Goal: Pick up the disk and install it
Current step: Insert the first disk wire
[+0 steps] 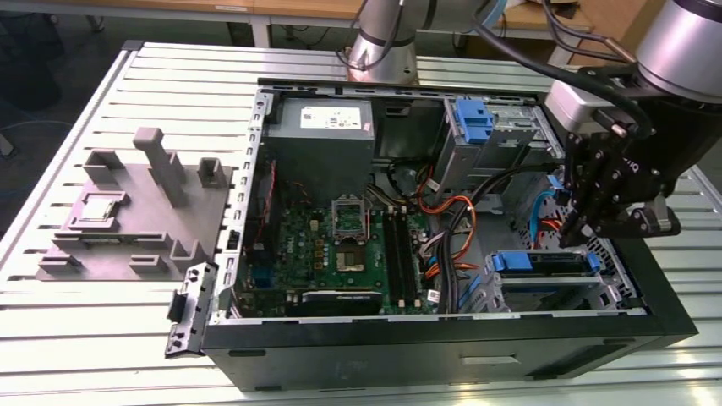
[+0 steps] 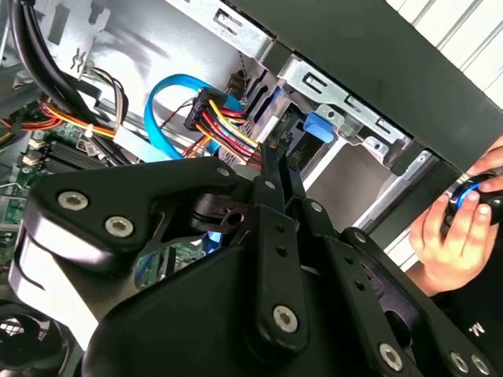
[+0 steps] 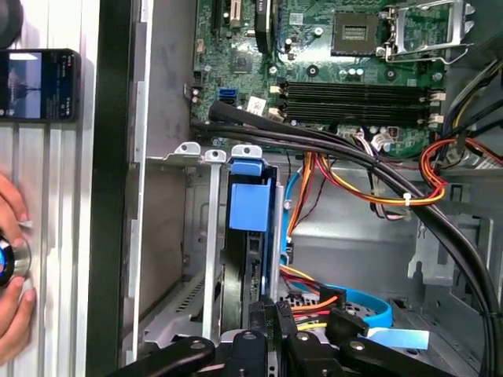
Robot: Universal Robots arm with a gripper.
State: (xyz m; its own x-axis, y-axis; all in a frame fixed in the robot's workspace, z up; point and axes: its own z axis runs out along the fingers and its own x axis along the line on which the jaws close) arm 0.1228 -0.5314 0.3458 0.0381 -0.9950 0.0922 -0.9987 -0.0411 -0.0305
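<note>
Disk point(image 3: 250, 236) in bay, below gripper point(image 3: 271, 326).

Open black desktop computer case point(image 1: 451, 338) lies on its side on a slatted white metal table point(image 1: 101, 338), centre-right of the exterior view. Green motherboard point(image 1: 338, 245) inside, grey power supply box point(image 1: 325, 127) above it. Grey plastic fixture block point(image 1: 135, 211) sits left of the case. Black smartphone point(image 3: 39, 85) at upper left in the first wrist view.

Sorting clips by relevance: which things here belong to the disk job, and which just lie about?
Job: disk; gripper; drive cage.
Lying about: grey fixture; phone; person's hand; tall blue bracket.
</note>
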